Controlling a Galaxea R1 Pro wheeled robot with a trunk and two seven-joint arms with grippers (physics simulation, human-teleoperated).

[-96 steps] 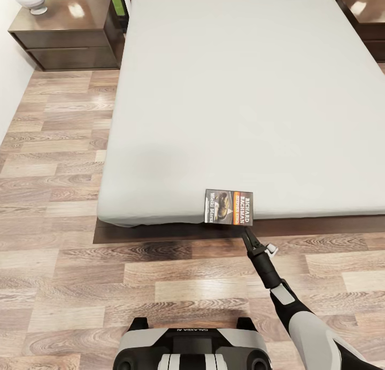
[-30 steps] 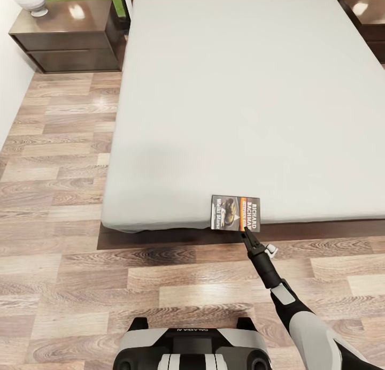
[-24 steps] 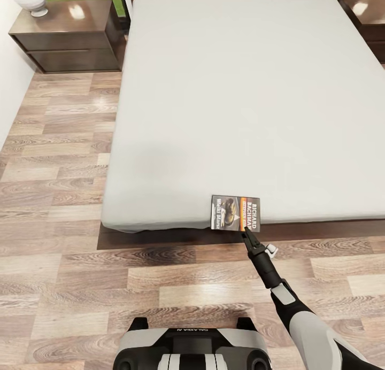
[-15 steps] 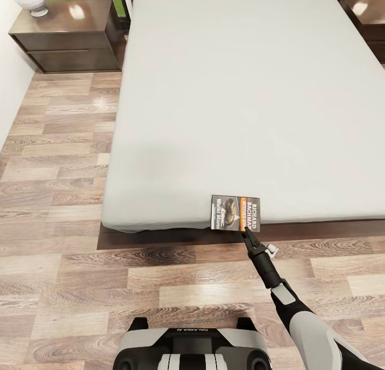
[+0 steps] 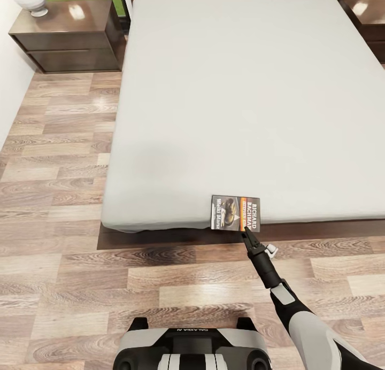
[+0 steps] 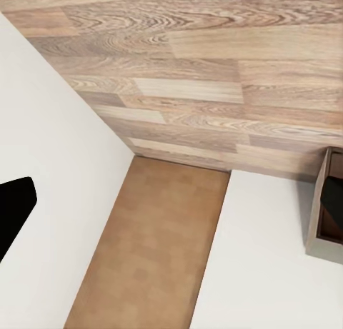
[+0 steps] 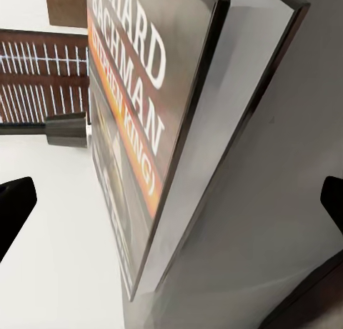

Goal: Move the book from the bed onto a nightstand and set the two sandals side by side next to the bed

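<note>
While the book [image 5: 236, 213] lies flat at the bed's [image 5: 230, 92] near edge, the right pincer [image 5: 247, 235] sits at its 5 o'clock corner, fingers spread wide around it.

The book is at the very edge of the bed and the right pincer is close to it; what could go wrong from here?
1. The book overhangs the bed's near edge; a nudge from the right pincer might tip it onto the floor.
2. In the right wrist view the open fingertips straddle the book at a slant, so closing may pinch only a corner and slip.
</note>
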